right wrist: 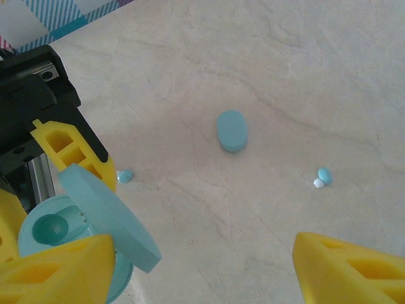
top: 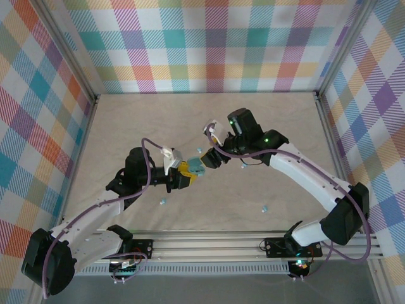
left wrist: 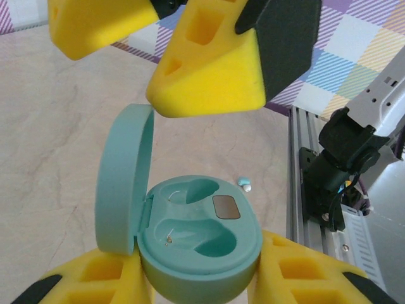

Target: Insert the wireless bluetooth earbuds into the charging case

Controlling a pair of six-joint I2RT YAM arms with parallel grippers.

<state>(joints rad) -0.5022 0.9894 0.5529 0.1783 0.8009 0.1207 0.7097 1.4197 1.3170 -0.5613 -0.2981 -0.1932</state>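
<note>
**A:** From above, what is the left end effector [top: 183, 175] doing?

**B:** It is clamping the open, rounded teal plastic charging case [top: 195, 168] above the pale marbled desk [top: 126, 126], presenting it to the right end effector [top: 212, 158] hovering just beside it. Tiny pale teal plastic earbuds [top: 264, 206] are lying scattered on the desk.

**A:** And the left wrist view?

**B:** The lid [left wrist: 123, 180] is standing upright and both wells [left wrist: 212, 237] are sitting empty, ready for a bud. One earbud [left wrist: 244, 184] is lying on the desk beyond.

**A:** Right wrist?

**B:** Its jaws are standing wide apart, holding nothing. Another earbud [right wrist: 323, 176] is lying near a closed oval teal case [right wrist: 232, 130], likely the next pick.
</note>
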